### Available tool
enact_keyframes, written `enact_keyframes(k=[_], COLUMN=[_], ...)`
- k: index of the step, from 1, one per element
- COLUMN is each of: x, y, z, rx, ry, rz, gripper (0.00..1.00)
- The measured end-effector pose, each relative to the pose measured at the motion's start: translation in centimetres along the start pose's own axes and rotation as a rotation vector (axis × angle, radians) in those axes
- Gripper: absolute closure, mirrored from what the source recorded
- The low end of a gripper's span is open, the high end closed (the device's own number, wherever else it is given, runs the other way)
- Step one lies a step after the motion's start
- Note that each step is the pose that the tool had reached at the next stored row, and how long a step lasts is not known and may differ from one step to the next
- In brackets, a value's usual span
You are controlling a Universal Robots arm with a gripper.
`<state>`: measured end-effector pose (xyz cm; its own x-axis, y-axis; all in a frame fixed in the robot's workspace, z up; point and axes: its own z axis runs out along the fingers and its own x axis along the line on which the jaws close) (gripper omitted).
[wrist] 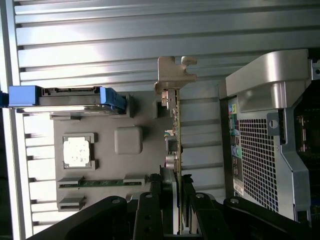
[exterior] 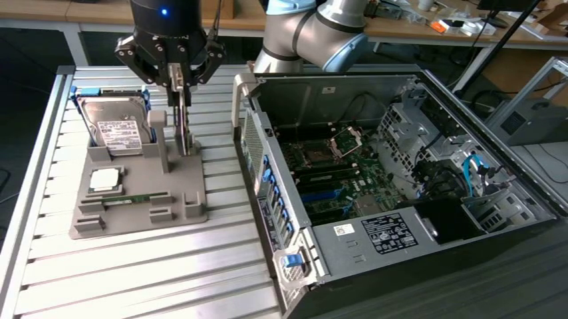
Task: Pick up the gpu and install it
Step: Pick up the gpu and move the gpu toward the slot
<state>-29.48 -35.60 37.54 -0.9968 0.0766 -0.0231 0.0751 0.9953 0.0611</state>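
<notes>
The gpu [exterior: 183, 129] is a thin card standing on edge at the back of the grey parts holder [exterior: 177, 203]. My gripper [exterior: 180, 93] comes down on it from above and is shut on the card's upper edge, one finger on each side. In the wrist view the gpu [wrist: 175, 130] shows edge-on, with its silvery bracket [wrist: 175, 75] at the far end and my gripper [wrist: 175, 187] clamped on the near end. Its lower edge sits level with the holder's slot; I cannot tell whether it has lifted clear.
A hard drive [exterior: 120, 129] in a blue frame, a processor chip [exterior: 105, 178] and a green memory stick [exterior: 133, 198] lie on the holder. The open computer case [exterior: 400, 166] with its motherboard [exterior: 337, 179] lies on the exterior view's right, its metal wall [wrist: 265, 135] close beside the card.
</notes>
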Motion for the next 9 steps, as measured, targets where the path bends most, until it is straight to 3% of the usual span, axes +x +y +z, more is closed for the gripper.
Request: enact_keyframes(k=[9], x=[-0.02], y=[0.04], z=[-0.68], rx=[-0.0001], ry=[-0.0001], rz=[0.0], gripper=[0.73])
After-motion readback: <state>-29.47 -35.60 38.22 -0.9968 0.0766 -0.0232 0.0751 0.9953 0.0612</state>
